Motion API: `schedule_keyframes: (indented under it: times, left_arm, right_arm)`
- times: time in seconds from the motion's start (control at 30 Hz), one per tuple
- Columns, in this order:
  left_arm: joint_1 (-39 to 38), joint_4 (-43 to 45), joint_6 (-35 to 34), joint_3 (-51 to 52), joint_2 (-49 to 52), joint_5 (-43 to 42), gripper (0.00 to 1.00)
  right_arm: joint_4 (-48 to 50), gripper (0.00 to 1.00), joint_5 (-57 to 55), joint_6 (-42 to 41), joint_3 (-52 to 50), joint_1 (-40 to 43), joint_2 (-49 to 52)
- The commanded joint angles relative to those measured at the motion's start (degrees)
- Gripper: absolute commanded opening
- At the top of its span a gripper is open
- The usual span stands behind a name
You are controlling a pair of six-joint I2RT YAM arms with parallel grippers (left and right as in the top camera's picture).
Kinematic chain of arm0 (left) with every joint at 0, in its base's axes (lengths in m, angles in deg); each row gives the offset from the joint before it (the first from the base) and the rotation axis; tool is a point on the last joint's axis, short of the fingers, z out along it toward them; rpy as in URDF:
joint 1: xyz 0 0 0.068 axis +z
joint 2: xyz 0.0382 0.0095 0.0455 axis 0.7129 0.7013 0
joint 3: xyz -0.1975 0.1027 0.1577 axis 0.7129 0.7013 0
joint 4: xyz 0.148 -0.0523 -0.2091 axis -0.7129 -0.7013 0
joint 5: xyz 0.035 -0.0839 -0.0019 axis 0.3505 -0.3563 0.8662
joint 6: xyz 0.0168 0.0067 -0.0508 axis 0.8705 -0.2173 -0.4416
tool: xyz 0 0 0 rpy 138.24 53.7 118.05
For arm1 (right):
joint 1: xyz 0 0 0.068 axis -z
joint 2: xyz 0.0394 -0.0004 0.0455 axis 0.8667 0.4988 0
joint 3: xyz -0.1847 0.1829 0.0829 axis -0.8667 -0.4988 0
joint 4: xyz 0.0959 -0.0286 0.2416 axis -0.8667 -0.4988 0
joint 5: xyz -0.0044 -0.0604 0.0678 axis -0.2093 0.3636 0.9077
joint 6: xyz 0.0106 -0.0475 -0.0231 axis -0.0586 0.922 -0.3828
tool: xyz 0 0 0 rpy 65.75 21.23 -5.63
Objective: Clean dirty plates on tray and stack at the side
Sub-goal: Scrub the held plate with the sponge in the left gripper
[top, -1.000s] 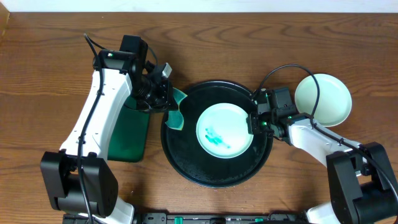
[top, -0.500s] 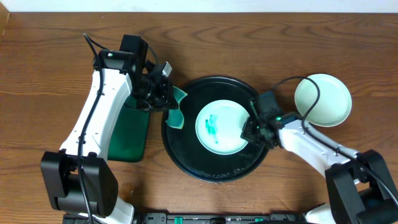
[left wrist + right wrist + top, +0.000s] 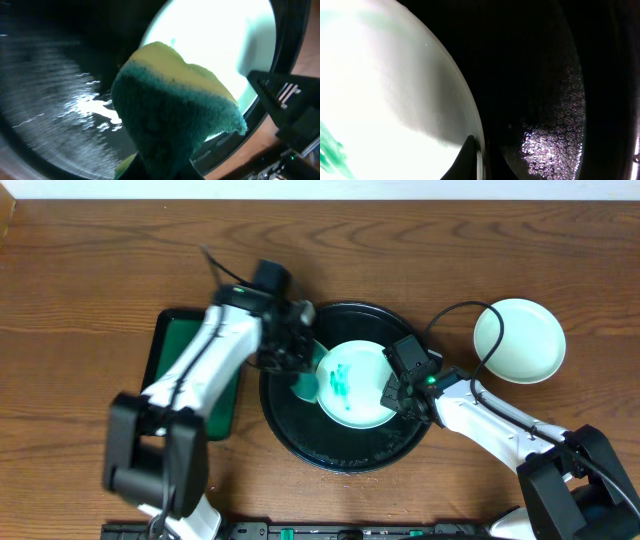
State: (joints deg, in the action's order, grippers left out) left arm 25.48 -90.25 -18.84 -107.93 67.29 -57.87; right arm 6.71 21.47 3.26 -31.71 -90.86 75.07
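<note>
A dirty plate [image 3: 355,385] with teal smears lies on the black tray [image 3: 345,450]. My right gripper [image 3: 392,393] is shut on its right rim; the right wrist view shows the rim [image 3: 470,120] pinched between the fingers [image 3: 481,160]. My left gripper [image 3: 300,365] is shut on a green and yellow sponge [image 3: 305,383], held over the tray at the plate's left edge. The left wrist view shows the sponge [image 3: 175,115] in front of the plate [image 3: 220,40]. A clean plate [image 3: 519,340] sits on the table to the right of the tray.
A rectangular green tray [image 3: 190,380] lies on the wooden table left of the black tray. My right arm's cable loops over the table between the black tray and the clean plate.
My left arm swung right from the green tray, carrying the sponge to the plate's left edge. My right gripper moved in along the plate's right rim, and the plate shifted slightly.
</note>
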Motion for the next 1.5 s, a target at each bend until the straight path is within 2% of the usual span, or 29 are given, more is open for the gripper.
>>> schedule_keyframes:
  times: [0.0, 0.23, 0.43, 0.53, 0.77, 1.0, 1.07, 1.2, 1.47]
  left_arm:
    - [-3.67, 3.45, -4.02, 0.44, 3.34, -5.11, 0.08]
    - [-8.87, 14.88, -11.91, 0.44, 11.74, -11.65, 0.07]
    - [-9.64, 16.68, -13.49, 0.44, 17.62, -12.90, 0.07]
    - [-8.63, 14.91, -14.05, 0.44, 18.67, -6.29, 0.07]
    - [-4.37, 4.61, -17.94, 0.11, 18.64, 21.68, 0.07]
    - [-3.15, 1.27, -19.93, -0.07, 18.64, 33.90, 0.07]
    - [-3.58, 1.97, -19.58, -0.09, 18.64, 32.44, 0.07]
    - [-5.35, 6.73, -13.42, -0.13, 18.64, 17.44, 0.07]
    - [-9.42, 18.56, -15.34, -0.13, 18.64, -6.10, 0.07]
  right_arm:
    - [-1.60, 0.01, -0.72, 1.18, -3.02, -1.20, 3.61]
    - [-1.79, 0.01, -0.70, 1.62, -3.02, -1.18, 3.61]
    - [-1.86, 0.01, -0.70, 2.45, -3.02, -1.14, 3.61]
    - [-2.14, 0.01, -0.70, 2.43, -3.02, -1.14, 3.61]
    - [-2.97, 0.01, -0.72, 2.43, -3.02, -1.14, 3.61]
    - [-2.97, 0.01, -0.72, 2.43, -3.02, -1.14, 3.61]
    - [-3.08, 0.01, -0.72, 2.43, -3.02, -1.14, 3.61]
    - [-3.28, 0.01, -0.72, 2.45, -3.02, -1.14, 3.61]
    - [-3.37, 0.01, -0.72, 2.69, -3.02, -1.14, 3.61]
